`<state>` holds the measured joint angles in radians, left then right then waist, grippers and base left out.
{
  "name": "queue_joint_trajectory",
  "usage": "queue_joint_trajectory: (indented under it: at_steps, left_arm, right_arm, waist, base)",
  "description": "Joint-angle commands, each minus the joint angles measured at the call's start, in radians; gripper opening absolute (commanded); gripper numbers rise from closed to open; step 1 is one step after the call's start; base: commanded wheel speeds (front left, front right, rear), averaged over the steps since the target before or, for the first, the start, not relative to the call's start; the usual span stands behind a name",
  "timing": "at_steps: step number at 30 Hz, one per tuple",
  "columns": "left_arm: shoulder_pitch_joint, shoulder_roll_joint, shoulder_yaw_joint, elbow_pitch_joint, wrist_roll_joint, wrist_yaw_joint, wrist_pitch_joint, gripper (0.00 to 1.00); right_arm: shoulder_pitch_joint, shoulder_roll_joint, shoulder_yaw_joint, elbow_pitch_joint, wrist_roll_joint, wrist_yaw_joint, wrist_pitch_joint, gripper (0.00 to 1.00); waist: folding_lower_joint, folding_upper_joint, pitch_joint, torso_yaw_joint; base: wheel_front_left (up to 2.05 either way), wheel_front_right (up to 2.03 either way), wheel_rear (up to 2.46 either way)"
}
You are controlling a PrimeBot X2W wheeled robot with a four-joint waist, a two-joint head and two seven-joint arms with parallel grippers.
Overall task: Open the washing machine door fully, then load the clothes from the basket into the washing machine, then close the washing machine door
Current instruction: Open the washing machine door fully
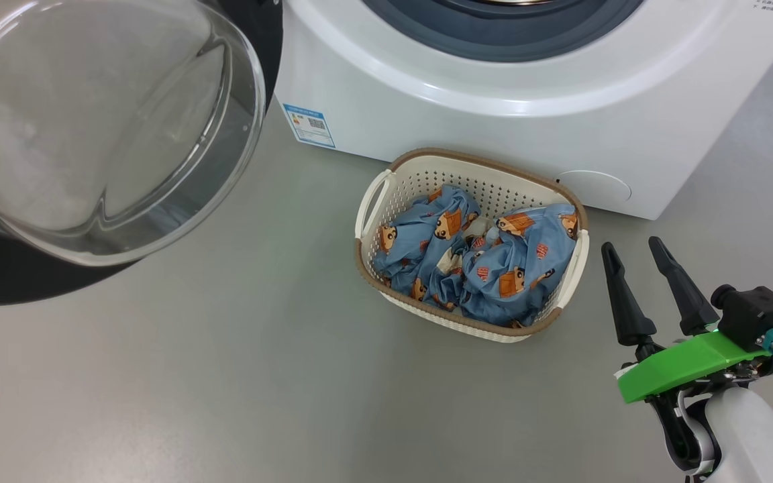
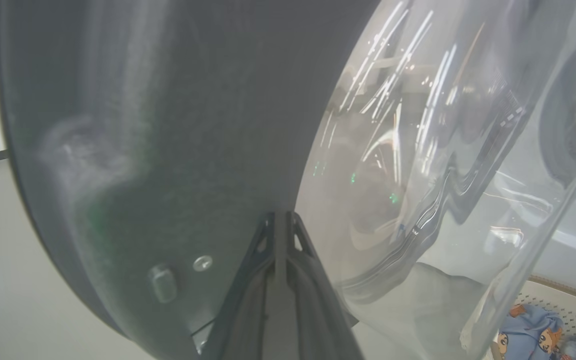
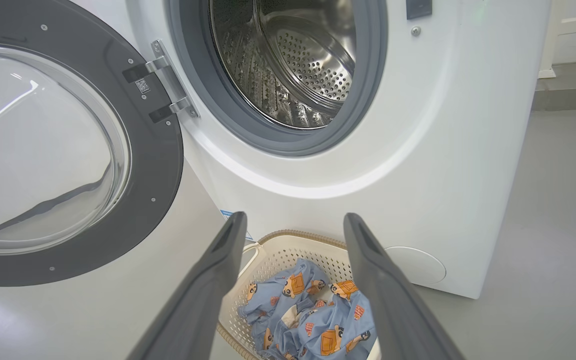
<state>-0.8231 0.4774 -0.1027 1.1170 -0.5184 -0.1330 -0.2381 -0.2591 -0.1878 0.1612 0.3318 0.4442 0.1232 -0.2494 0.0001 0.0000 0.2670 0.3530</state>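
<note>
Door [image 3: 163,150] stood wide; left gripper [image 2: 284,220] clenched against it, right gripper [image 1: 631,246] spread, empty. I feared clothes [image 1: 487,258] snagging and dragging the basket [image 1: 494,188].

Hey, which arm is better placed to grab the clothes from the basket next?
Right. The right gripper is open beside the basket holding the clothes; the left gripper is shut, up at the washing machine door.

Glossy glass washing machine door [image 1: 91,134], shiny steel drum [image 3: 308,65], cloth clothes [image 1: 474,255], matt plastic basket [image 1: 494,184], rim perhaps woven fibre
</note>
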Motion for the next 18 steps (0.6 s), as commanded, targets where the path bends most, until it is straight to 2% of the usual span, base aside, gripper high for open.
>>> queue_joint_trajectory:
  at_steps: [1, 18]
  left_arm:
    - [-0.043, 0.078, 0.021, -0.008, -0.009, 0.003, -0.011, 0.0]
    - [0.01, 0.087, -0.048, -0.02, -0.087, 0.002, -0.022, 0.0]
  right_arm:
    - [-0.014, 0.004, 0.024, -0.02, 0.002, 0.008, -0.012, 1.0]
    - [0.002, 0.016, 0.021, -0.019, 0.012, 0.008, -0.012, 1.0]
  waist:
    - [0.0, 0.0, 0.0, 0.0]
    - [0.0, 0.0, -0.032, -0.01]
  base:
    - [0.0, 0.0, 0.0]
    - [0.0, 0.0, 0.0]
